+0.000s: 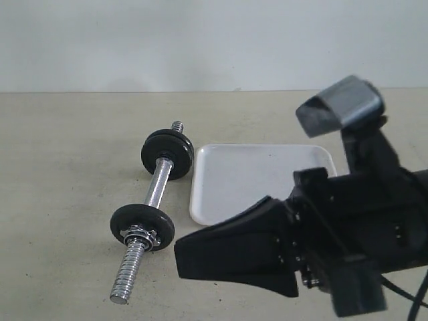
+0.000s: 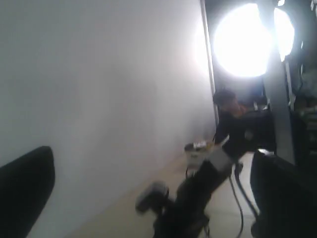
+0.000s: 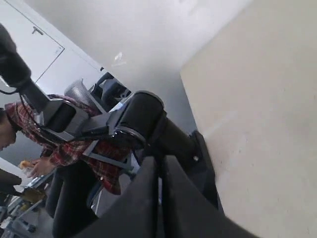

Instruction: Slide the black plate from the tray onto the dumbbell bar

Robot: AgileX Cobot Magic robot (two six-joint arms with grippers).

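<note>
The dumbbell bar [image 1: 158, 188] lies on the beige table, left of the tray [image 1: 254, 174]. Three black plates sit on the bar: two near its far end [image 1: 167, 152], one near its near end [image 1: 142, 226] with a nut against it. The white tray holds nothing. My right gripper [image 1: 179, 257] hovers in the foreground in front of the tray, shut, fingers pressed together with nothing between them [image 3: 159, 163]. My left gripper [image 2: 151, 151] is outside the exterior view. In the left wrist view its fingers [image 2: 25, 188] stand wide open and empty, facing the wall.
The right arm's black body [image 1: 348, 227] covers the tray's near right corner. The left wrist view shows that arm [image 2: 198, 193] and a bright lamp [image 2: 242, 39]. A person in a plaid shirt [image 3: 29, 129] sits beyond the table.
</note>
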